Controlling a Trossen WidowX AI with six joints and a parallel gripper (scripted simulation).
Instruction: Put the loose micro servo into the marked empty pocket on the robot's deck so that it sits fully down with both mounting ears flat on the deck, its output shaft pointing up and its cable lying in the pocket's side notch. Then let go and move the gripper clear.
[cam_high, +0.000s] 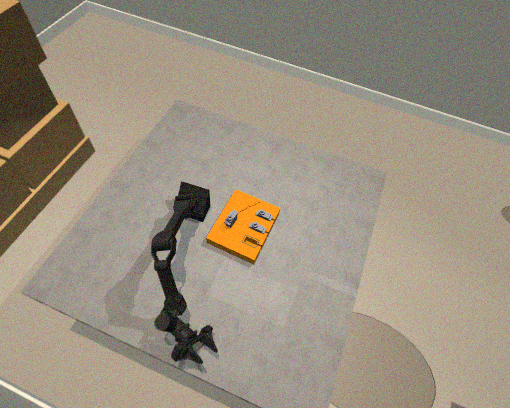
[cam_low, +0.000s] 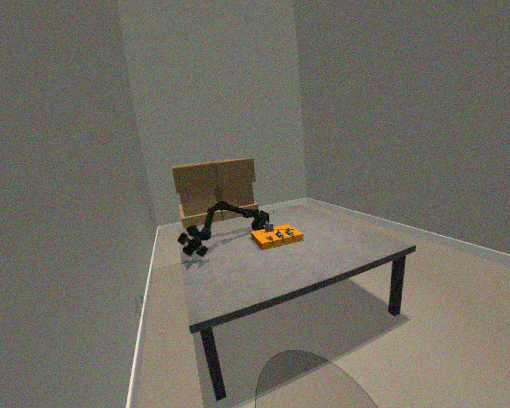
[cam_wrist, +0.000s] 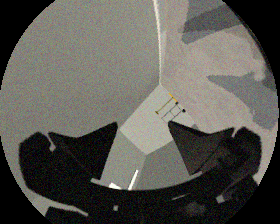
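The loose micro servo (cam_high: 231, 218) (cam_low: 269, 227) is grey and stands on the orange deck (cam_high: 227, 241) (cam_low: 259, 236), on the side near the arm's base. Its thin dark cable (cam_high: 248, 207) runs across the deck towards the back. The marked empty pocket (cam_high: 251, 241) (cam_low: 269, 238) is a dark outlined slot near a deck corner. Two seated servos (cam_high: 258, 227) (cam_high: 264, 215) sit in a row beside it. My gripper (cam_high: 209, 356) (cam_low: 192, 245) (cam_wrist: 143, 124) is open and empty, far from the deck, above the table's edge. The wrist view shows no servo; the loose servo's exact tilt is too small to tell.
The black arm base (cam_high: 194, 200) stands beside the deck on the grey table (cam_high: 320, 200) (cam_low: 330, 255). The arm reaches away from the deck along the table. A wooden cabinet (cam_high: 37, 165) (cam_low: 215, 187) stands beyond the table. A round see-through shape (cam_high: 390, 360) lies past the table's edge.
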